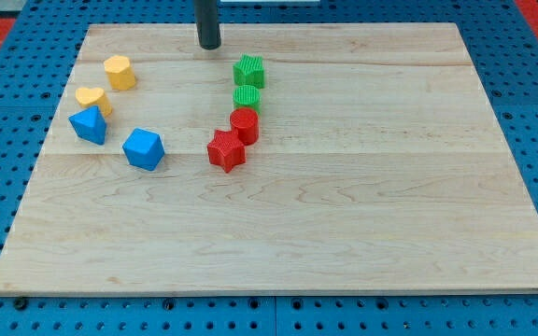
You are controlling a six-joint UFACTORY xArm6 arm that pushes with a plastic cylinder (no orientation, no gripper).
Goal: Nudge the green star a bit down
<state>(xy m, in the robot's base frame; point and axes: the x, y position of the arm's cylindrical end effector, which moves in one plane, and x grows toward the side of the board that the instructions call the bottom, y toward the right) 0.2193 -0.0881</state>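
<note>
The green star [248, 71] sits near the top middle of the wooden board [362, 205]. Just below it, touching, is a green round block [247, 97]. Below that come a red round block [244, 124] and a red star [225, 150], forming a chain running down and slightly left. My tip [210, 45] rests near the board's top edge, up and to the left of the green star, a short gap away, touching no block.
On the left side are a yellow hexagonal block [120, 72], a yellow heart [92, 98], a blue block [89, 124] and a blue triangular block [144, 148]. A blue pegboard [530, 93] surrounds the board.
</note>
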